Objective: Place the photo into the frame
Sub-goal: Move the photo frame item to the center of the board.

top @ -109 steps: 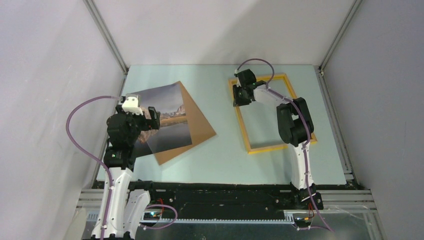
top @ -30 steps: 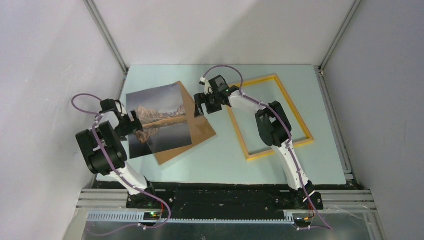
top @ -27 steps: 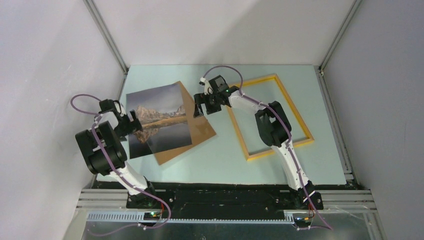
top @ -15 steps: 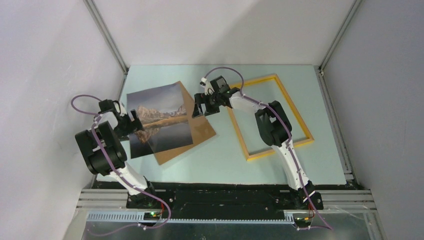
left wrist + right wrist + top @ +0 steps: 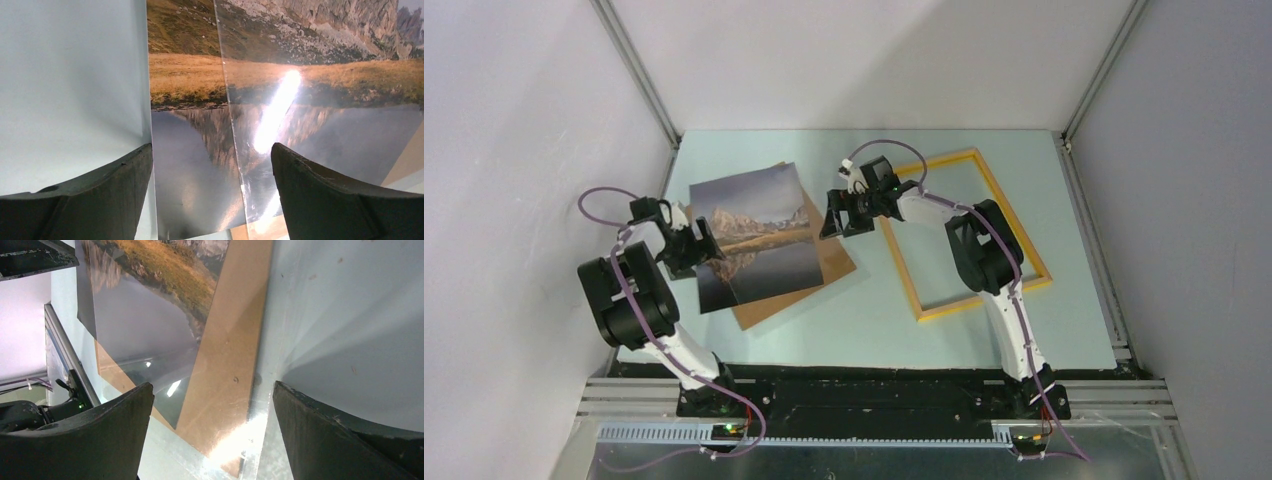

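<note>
- Re photo [image 5: 756,242]: slid right & turned slightly vs approx a sec ago in top view; now covers more of brown backing board [image 5: 836,264], only a strip at R + near corner left showing.
- Lies flat, pic side up, on that board, L half of table [image 5: 874,330]; well apart from frame [image 5: 906,268], so not in yet.
- Re frame: flat on R half, nothing inside it, no shift over the last sec.
- Re left gripper [image 5: 702,243]: followed the photo rightward; jaws spread wide, straddling photo's L edge per wrist cam; nothing pinched. Cannot tell whether touching the sheet.
- Re right gripper [image 5: 834,218]: backed off to the R a little; hangs over board's far-R edge, btwn board & frame's L rail. Jaws spread, pinching nothing; board edge + photo seen btwn fingers in wrist view.
- Meaning (judgement): looks like a nudge / pre-grasp adjust, prob to line the print up with the backing board. Actual transfer not begun; early in task.
- Next prob calls for sliding the photo further R, still flat on the board. Thin, glossy, flat sheet = hard to pinch; risk of dragging board along or creasing the print.
</note>
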Robot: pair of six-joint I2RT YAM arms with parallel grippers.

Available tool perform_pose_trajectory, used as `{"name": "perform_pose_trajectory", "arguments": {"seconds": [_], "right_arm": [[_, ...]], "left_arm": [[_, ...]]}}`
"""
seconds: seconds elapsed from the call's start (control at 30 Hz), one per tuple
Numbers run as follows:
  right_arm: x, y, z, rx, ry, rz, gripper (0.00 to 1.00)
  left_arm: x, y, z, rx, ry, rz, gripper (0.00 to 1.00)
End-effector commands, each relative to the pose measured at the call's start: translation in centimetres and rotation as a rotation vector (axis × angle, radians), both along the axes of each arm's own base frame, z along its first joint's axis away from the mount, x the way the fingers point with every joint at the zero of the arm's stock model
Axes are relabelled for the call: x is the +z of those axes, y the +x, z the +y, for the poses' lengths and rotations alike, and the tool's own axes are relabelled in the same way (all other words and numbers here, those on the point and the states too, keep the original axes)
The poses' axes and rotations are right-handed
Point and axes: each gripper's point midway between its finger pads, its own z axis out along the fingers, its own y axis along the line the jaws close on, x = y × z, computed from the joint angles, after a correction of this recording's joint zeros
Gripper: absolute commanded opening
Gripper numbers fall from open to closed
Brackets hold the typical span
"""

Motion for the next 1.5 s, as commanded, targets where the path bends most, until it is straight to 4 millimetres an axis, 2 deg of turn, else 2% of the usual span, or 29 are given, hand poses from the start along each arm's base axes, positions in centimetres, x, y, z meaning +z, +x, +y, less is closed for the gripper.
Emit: {"name": "perform_pose_trajectory", "arguments": {"seconds": [0.0,0.23,0.43,0.57,0.7,0.87,1.0,1.1,1.33,1.47], "right_arm": [[-0.4,-0.8,-1.9,-0.024,-0.035,0.03,0.93],[-0.9,-1.1,-3.6,-0.036,-0.045,0.03,0.92],[-1.6,-0.7,-5.0,-0.053,-0.058,0.03,0.91],[-1.8,-0.2,-5.5,-0.064,-0.061,0.028,0.91],[-2.0,-0.2,-5.7,-0.065,-0.064,0.028,0.91],[-2.0,0.0,-5.6,-0.065,-0.059,0.026,0.91],[-1.8,0.1,-5.4,-0.064,-0.05,0.025,0.91],[-1.8,0.3,-5.3,-0.064,-0.049,0.027,0.91],[-2.0,0.1,-4.8,-0.057,-0.043,0.038,0.9],[-2.2,0.1,-4.7,-0.056,-0.043,0.042,0.9]], "left_arm": [[0.5,1.1,-2.5,-0.098,-0.03,-0.012,0.92],[0.8,2.2,-4.5,-0.179,0.011,-0.016,0.92],[1.5,2.7,-4.2,-0.175,0.053,-0.03,0.94],[2.9,2.9,-3.5,-0.156,0.1,-0.061,0.99],[5.0,3.3,-3.3,-0.137,0.126,-0.116,1.0],[6.2,3.4,-5.2,-0.171,0.112,-0.154,1.0],[5.8,3.0,-7.1,-0.2,0.071,-0.146,1.0],[4.7,2.7,-8.2,-0.212,0.021,-0.112,1.0],[2.2,2.2,-9.5,-0.219,-0.065,-0.04,1.0],[1.5,2.0,-9.7,-0.223,-0.074,-0.017,1.0]]}}
